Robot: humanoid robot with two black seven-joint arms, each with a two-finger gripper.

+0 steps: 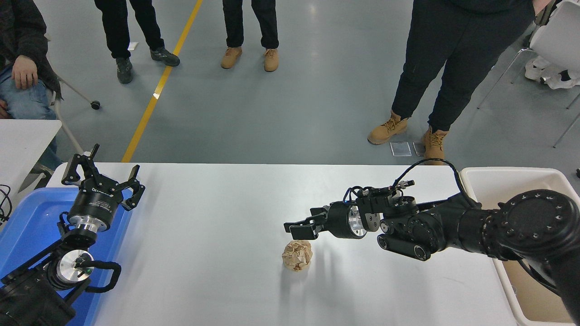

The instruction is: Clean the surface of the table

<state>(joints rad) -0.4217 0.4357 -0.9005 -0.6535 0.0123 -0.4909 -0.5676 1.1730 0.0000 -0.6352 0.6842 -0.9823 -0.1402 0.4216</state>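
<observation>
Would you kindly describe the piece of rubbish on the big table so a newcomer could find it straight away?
Start at the large white table, with a blue bin at its left end and a white bin at its right. Right of the middle, just below the right pincer, lies a crumpled brown paper ball. It is the only loose item on the tabletop.
</observation>
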